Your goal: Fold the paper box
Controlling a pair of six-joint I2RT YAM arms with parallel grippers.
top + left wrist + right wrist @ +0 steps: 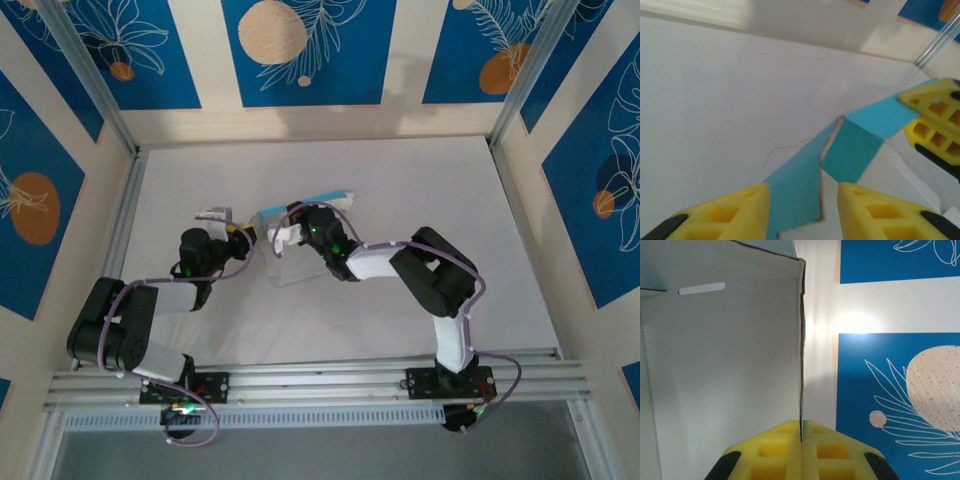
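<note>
The paper box (295, 268) stands partly folded in the middle of the table, white inside, with a light-blue flap (326, 194) sticking out at the back. My right gripper (283, 236) is shut on one upright wall's edge; in the right wrist view the card (725, 365) runs straight into the closed gripper (801, 427). My left gripper (243, 233) sits just left of the box. In the left wrist view the left gripper (802, 192) is open, with a light-blue flap (795, 185) lying loose between the fingers. The right gripper's yellow fingers (935, 125) pinch the blue card at the right.
Aluminium rails (330, 375) run along the near edge and up both sides (120, 230). Walls with blue patterned panels (300, 50) close in the white table (450, 200) at the back and both sides.
</note>
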